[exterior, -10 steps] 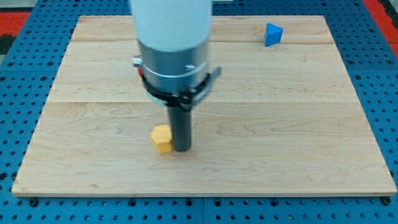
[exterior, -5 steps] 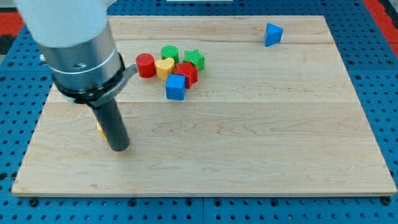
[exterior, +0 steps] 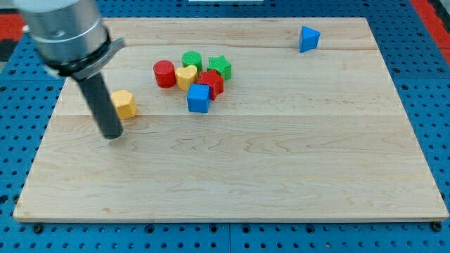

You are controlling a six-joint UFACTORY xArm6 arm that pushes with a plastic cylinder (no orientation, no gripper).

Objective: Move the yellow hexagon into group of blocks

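Observation:
The yellow hexagon (exterior: 124,104) lies on the wooden board (exterior: 281,154) at the view's left. My tip (exterior: 112,135) rests on the board just below and left of it, the rod touching or nearly touching its left side. The group lies to the hexagon's upper right: a red cylinder (exterior: 164,73), a yellow heart (exterior: 186,76), a green cylinder (exterior: 191,60), a green star (exterior: 220,67), a red block (exterior: 211,81) and a blue cube (exterior: 199,98).
A blue triangular block (exterior: 308,39) stands alone near the board's top right. Blue perforated table surrounds the board. The arm's wide grey body (exterior: 63,31) hangs over the top left corner.
The arm and tip have moved left and toward the view's top. The yellow hexagon went with it, from the board's lower middle to the left, closer to the group.

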